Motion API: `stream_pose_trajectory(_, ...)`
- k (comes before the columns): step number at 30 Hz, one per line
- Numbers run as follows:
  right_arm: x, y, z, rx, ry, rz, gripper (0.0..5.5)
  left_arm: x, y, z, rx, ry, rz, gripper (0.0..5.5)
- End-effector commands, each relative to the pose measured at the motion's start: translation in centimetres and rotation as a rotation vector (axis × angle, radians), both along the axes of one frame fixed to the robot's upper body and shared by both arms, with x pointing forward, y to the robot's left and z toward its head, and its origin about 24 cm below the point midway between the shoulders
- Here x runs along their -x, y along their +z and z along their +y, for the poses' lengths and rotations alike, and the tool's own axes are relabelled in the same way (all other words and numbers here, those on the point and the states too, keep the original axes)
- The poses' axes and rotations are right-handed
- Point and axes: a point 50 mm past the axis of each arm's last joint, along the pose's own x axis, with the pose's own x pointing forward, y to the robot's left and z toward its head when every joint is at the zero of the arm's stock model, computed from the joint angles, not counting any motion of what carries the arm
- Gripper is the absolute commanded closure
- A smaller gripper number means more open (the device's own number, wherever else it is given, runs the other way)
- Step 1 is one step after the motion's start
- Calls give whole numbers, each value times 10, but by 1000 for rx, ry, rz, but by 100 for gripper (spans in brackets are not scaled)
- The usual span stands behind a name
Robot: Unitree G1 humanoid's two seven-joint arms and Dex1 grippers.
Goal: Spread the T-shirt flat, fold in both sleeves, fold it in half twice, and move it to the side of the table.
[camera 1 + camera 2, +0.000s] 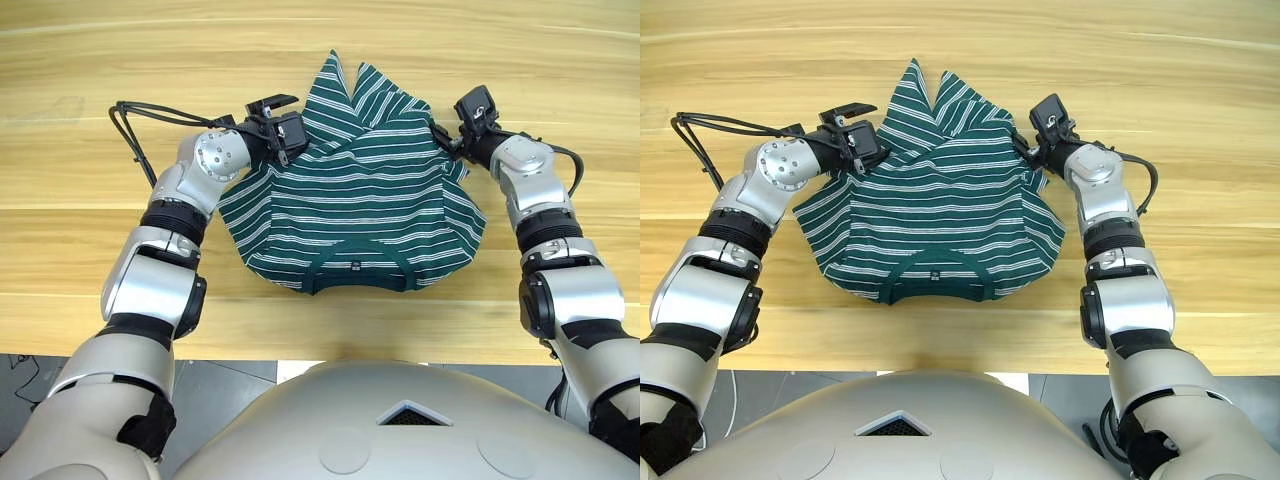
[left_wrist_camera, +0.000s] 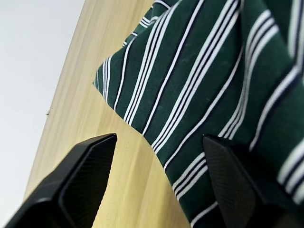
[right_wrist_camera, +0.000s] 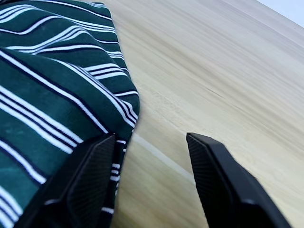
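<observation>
A: Head view. The T-shirt (image 1: 350,190) lies on the wooden table (image 1: 90,60). It is a green knit with thin white stripes, its far hem bunched into two peaks. The left gripper (image 1: 283,140) sits at one side edge and the right gripper (image 1: 452,140) at the other. Bare plank grain runs outward from each.

B: Left wrist view?

A: The black ribbed fingers (image 2: 90,175) stand apart, gripping nothing. One finger lies over the cloth edge, and a pointed corner of cloth lies beyond the tips. A table edge runs outside the bare finger.

B: Right wrist view?

A: Its fingers (image 3: 223,180) are likewise apart. One finger lies over the shirt's rounded edge, and the other hangs over bare wood. The wrist views give the finger gaps; the head view gives the shirt's whole outline.
</observation>
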Motion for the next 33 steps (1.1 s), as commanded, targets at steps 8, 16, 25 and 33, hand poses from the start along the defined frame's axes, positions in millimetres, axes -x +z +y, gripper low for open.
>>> stream_pose_trajectory(8, 3, -2, -2, 1, -9, 12, 276, 29, -15, 74, -122, 97, 70, 216)
stream_pose_trajectory(16, 3, -1, -3, -1, -16, 7, 276, 52, -16, 85, -81, 95, 62, 216)
stream_pose_trajectory(25, 16, -9, -2, -9, 12, 36, 276, 71, -30, 67, -32, 67, 75, 216)
stream_pose_trajectory(33, 69, 13, -50, 74, 150, 78, 276, 133, 7, 75, 5, 40, 5, 216)
